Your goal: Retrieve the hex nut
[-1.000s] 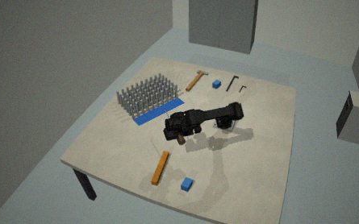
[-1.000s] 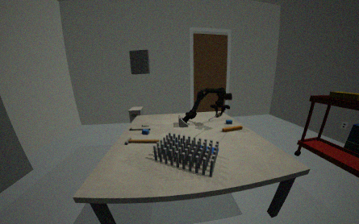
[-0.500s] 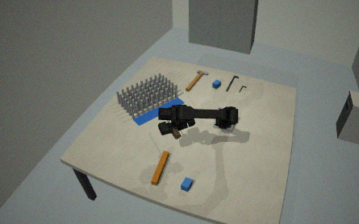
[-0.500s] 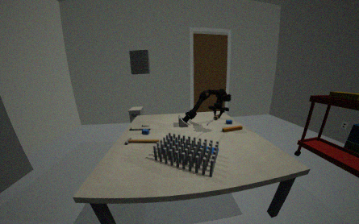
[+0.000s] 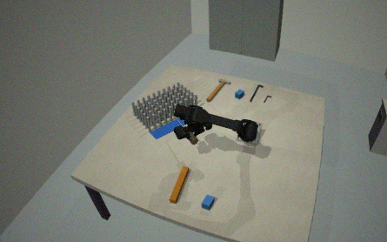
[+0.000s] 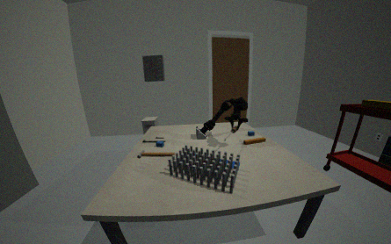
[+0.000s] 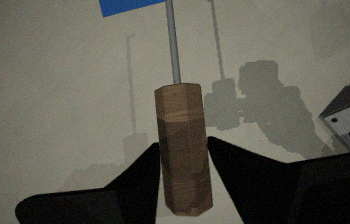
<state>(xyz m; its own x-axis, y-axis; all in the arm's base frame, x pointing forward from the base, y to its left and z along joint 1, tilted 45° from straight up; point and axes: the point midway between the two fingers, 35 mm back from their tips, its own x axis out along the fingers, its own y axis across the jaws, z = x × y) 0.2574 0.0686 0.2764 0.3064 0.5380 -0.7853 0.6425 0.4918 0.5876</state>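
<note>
My gripper [image 7: 183,144] [image 5: 190,133] [image 6: 235,125] is shut on the brown wooden handle [image 7: 178,107] [image 5: 193,139] of a tool. A thin grey rod [image 7: 174,50] runs from the handle toward the top of the wrist view; its far end is out of that view. The gripper is above the table, on the robot's side of the blue taped strip [image 5: 163,130] [image 7: 126,6]. The standing metal spacers [image 5: 142,115] [image 6: 231,184] are in upright rows behind the strip. The arm hides part of the strip and the field's near corner in the top view. The nut cannot be made out in any view.
An orange bar [image 5: 179,184] [image 6: 255,140] and a blue block [image 5: 208,202] [image 6: 250,133] lie on one side. A hammer [image 5: 216,90] [image 6: 158,154], another blue block [image 5: 239,94] and two black hooked keys [image 5: 256,92] [image 5: 267,99] lie on the other side.
</note>
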